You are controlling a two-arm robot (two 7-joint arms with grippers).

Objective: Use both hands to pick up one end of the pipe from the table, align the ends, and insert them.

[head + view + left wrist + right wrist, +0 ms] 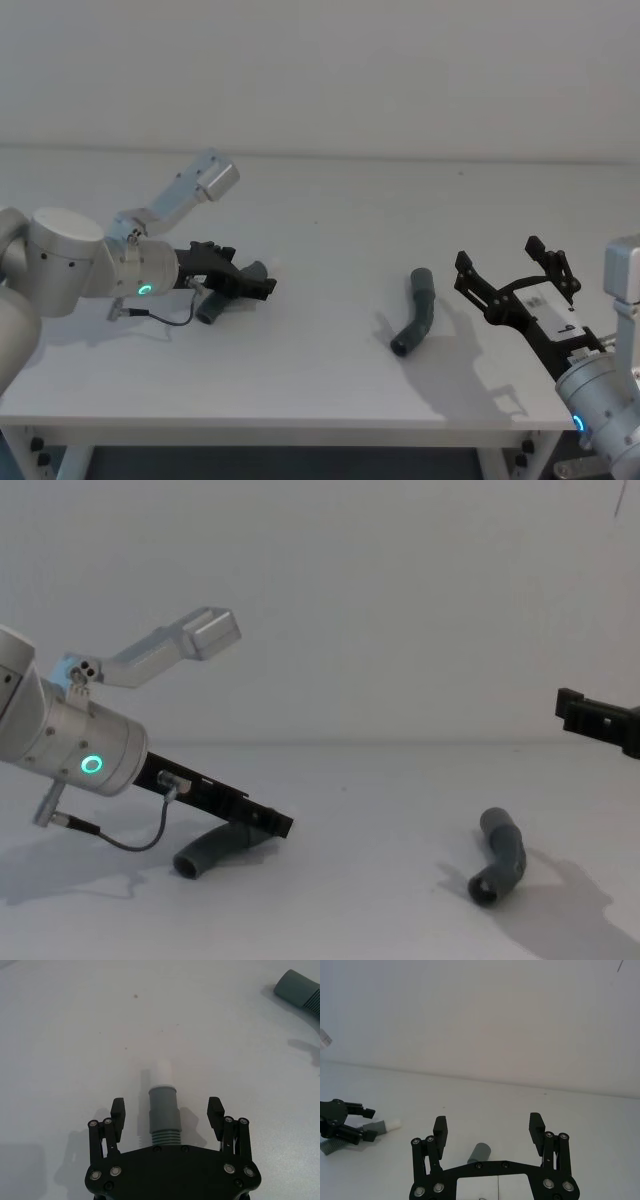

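Toward the table's point(330, 230) left edge, my left gripper point(166, 1111) straddles the white-tipped pipe piece point(164, 1107), jaws spread, lined along it ready to clamp. My right gripper point(488, 1121) hangs released near the right edge, facing the bent piece point(418, 315).

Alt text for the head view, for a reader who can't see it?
The left pincer, open, straddles the white-tipped pipe piece lying on the white table. The right pincer, also open, hovers to the right of the bent pipe piece, not touching it.
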